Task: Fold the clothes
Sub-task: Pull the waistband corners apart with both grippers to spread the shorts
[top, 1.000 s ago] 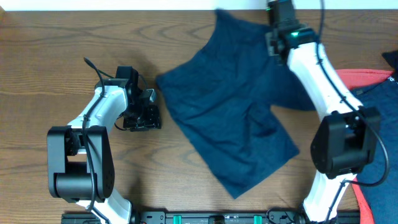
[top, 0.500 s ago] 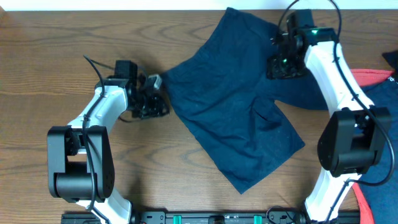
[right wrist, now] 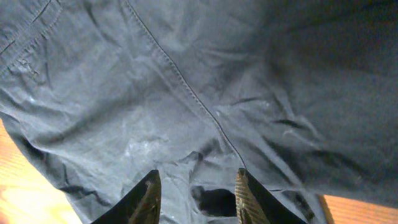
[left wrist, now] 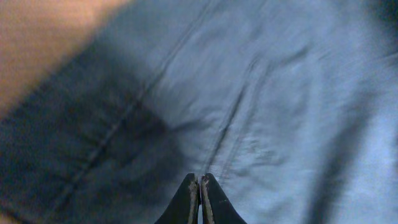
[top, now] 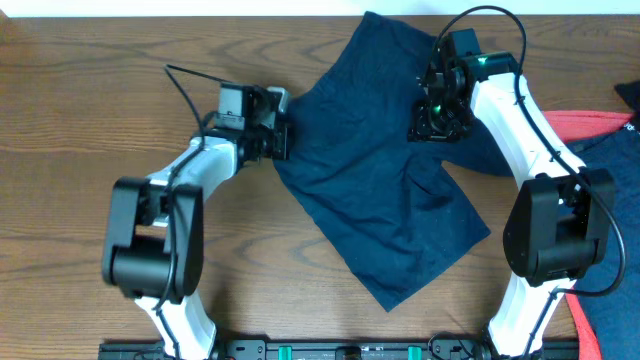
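Observation:
The clothes in play are dark navy shorts [top: 380,190], spread flat across the middle of the table with one leg pointing to the front. My left gripper [top: 278,135] sits at the shorts' left edge. In the left wrist view its fingers [left wrist: 200,182] are shut tip to tip just over the blue fabric [left wrist: 273,93], and nothing shows between them. My right gripper [top: 434,118] hovers above the upper right part of the shorts. In the right wrist view it [right wrist: 196,186] stands partly open, with wrinkled fabric [right wrist: 186,87] and a dark fold between its fingers.
A red cloth [top: 590,125] and another dark blue garment [top: 615,155] lie at the right edge, close behind the right arm. A further bit of red [top: 583,322] shows at the front right corner. Bare wooden tabletop [top: 80,120] lies left of the shorts.
The left gripper moved right and back to the shorts' left edge and shut. The right gripper came down from the shorts' far edge and forward, still above the fabric, its jaws narrowing.

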